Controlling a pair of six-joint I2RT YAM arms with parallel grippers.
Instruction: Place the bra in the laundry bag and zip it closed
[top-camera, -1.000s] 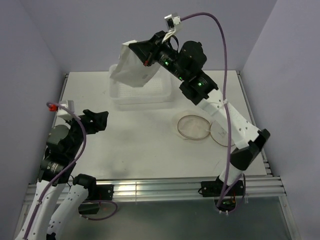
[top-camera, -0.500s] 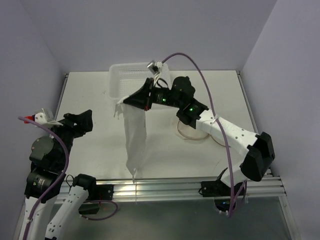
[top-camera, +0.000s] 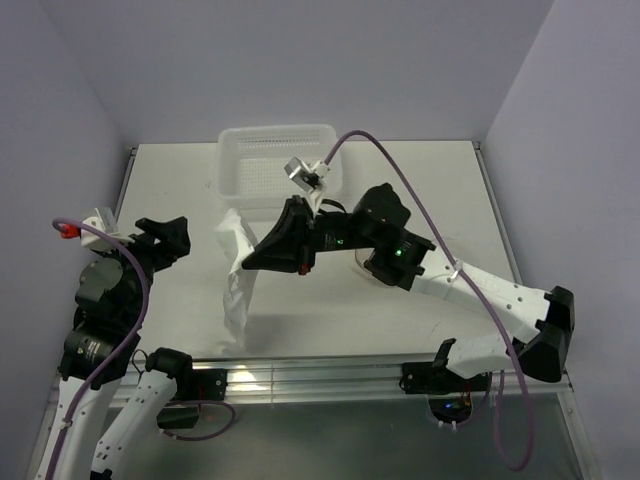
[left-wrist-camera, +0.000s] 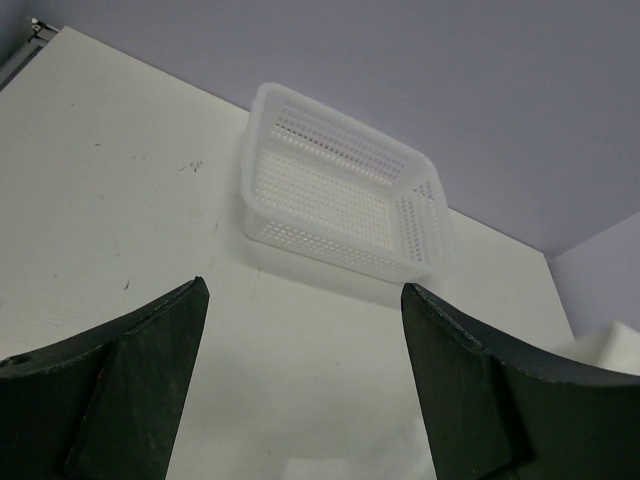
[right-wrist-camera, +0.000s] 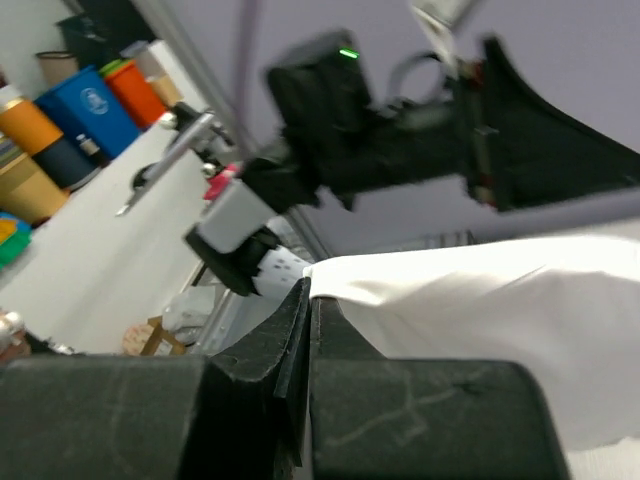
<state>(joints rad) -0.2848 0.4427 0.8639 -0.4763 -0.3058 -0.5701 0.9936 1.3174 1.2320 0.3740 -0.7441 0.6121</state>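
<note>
Lowered from above the basket (top-camera: 275, 150), the right gripper (top-camera: 246, 262) stays clenched on the bra (top-camera: 232, 288), which hangs over the table (top-camera: 170, 180) near its front. The left gripper (left-wrist-camera: 300, 375) is spread wide, holding nothing.

Pretty evenly lit from overhead in the top view, soft and diffuse, nothing harsh anywhere on the table (top-camera: 180, 190). Just a pale, fuzzy-edged shadow beside the bra (top-camera: 236, 280), plus a streak of glare along the metal rail (top-camera: 300, 375) at the near edge. Slight wide-angle splay toward the corners too. Left wrist view nice and sharp on the basket (left-wrist-camera: 340, 190), but murky and underexposed on the close-up fingers of the left pincer (left-wrist-camera: 302, 290). Right wrist view easily the worst: soft all over, probably motion blur, background room way out of focus, bra nearly blown out white, right pincer (right-wrist-camera: 308, 300) almost solid black.
</note>
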